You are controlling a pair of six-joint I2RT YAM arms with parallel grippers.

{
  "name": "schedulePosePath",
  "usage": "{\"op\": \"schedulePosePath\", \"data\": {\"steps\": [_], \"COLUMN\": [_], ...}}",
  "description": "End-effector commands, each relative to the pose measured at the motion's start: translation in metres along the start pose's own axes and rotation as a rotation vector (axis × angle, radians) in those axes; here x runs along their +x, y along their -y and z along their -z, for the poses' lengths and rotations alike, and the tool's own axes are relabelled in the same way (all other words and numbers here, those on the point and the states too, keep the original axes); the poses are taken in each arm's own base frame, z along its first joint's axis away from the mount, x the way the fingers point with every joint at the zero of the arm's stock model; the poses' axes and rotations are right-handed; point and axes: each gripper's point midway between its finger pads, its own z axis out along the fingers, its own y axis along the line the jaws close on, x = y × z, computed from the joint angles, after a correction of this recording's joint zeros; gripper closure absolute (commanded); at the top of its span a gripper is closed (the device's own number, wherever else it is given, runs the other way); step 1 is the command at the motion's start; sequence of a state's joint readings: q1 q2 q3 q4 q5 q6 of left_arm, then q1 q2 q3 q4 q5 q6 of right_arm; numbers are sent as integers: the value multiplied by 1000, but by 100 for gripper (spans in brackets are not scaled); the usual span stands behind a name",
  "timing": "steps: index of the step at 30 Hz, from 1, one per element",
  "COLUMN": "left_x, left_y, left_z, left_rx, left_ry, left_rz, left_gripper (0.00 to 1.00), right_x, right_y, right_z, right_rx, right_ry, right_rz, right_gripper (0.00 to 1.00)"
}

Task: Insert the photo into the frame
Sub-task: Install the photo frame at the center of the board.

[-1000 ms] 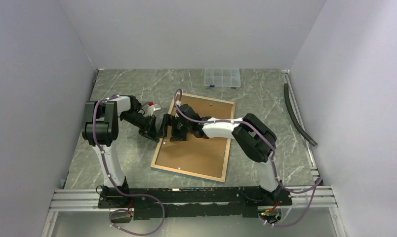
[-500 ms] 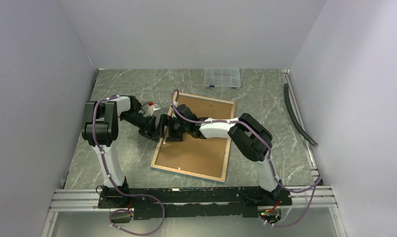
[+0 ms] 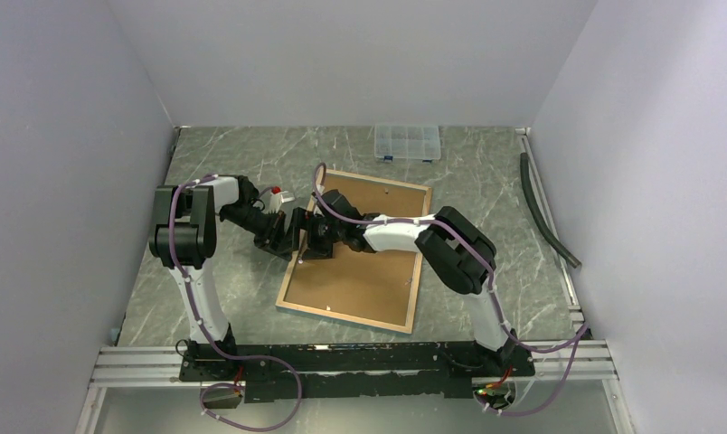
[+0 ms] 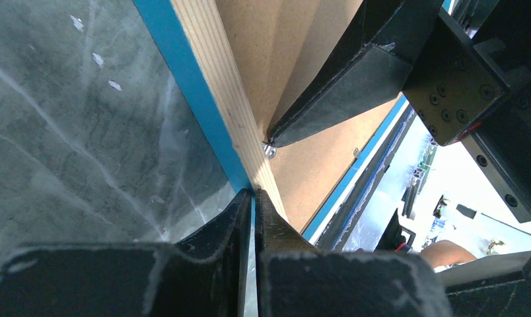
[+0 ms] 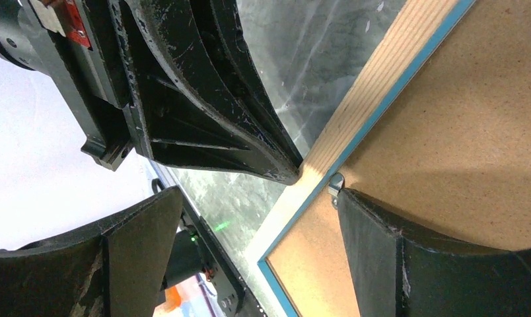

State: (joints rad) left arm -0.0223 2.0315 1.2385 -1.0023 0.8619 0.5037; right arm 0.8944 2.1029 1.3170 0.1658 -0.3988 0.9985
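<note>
The frame (image 3: 420,260) lies face down on the table, tan wood rim up, with a brown backing board (image 3: 369,280) inside it. The photo is out of view. My left gripper (image 3: 294,239) is shut on the frame's left edge; in the left wrist view the tips of its empty jaws (image 4: 253,195) press against the blue-and-wood rim (image 4: 223,86). My right gripper (image 3: 313,237) stands open across that same edge. One of its fingers (image 5: 395,251) rests on the board beside a small metal clip (image 5: 334,185), the other hangs over the table. The right gripper (image 5: 259,193) holds nothing.
A clear compartment box (image 3: 407,142) sits at the back of the table. A dark hose (image 3: 545,212) lies along the right side by a metal rail. White walls close in the left, back and right.
My right gripper has slid a little to the left, up to the frame's left edge and the left gripper. The left gripper and the frame have not moved.
</note>
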Motion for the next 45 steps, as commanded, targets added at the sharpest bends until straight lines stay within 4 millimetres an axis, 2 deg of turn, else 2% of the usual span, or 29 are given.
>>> {"op": "schedulePosePath", "data": {"steps": [1,12,16,22,29,33,36,39,43,45], "left_x": [1,2,2,0,1,0,-4,-21,-56,-79], "left_y": [3,3,2,1,-4,-1,7,12,6,1], "left_z": [-1,-2,-2,-4,-14,-11,0,22,49,56], "left_rx": [-17,-8,-9,-7,-2,-2,9,-6,-37,-58], "left_ry": [-6,-7,-8,-1,-23,-24,-11,43,127,168], "left_rz": [-51,-46,-47,-49,-43,-54,-55,-61,-43,-33], "left_gripper": [90,90,91,92,94,95,93,86,74,69], "right_x": [15,21,25,35,50,51,27,-16,-76,-99], "right_y": [9,11,4,-6,-2,-14,-26,-27,-16,-5], "right_z": [-14,-24,-22,-24,-32,-23,-4,23,59,68], "right_rx": [18,-2,-41,-95,-109,-145,-137,-114,-86,-56], "right_ry": [-42,-98,-124,-189,-245,-265,-214,-106,35,83], "right_rz": [0,22,28,54,38,82,143,165,173,180], "right_gripper": [8,9,10,12,13,13,12,9,8,8]}}
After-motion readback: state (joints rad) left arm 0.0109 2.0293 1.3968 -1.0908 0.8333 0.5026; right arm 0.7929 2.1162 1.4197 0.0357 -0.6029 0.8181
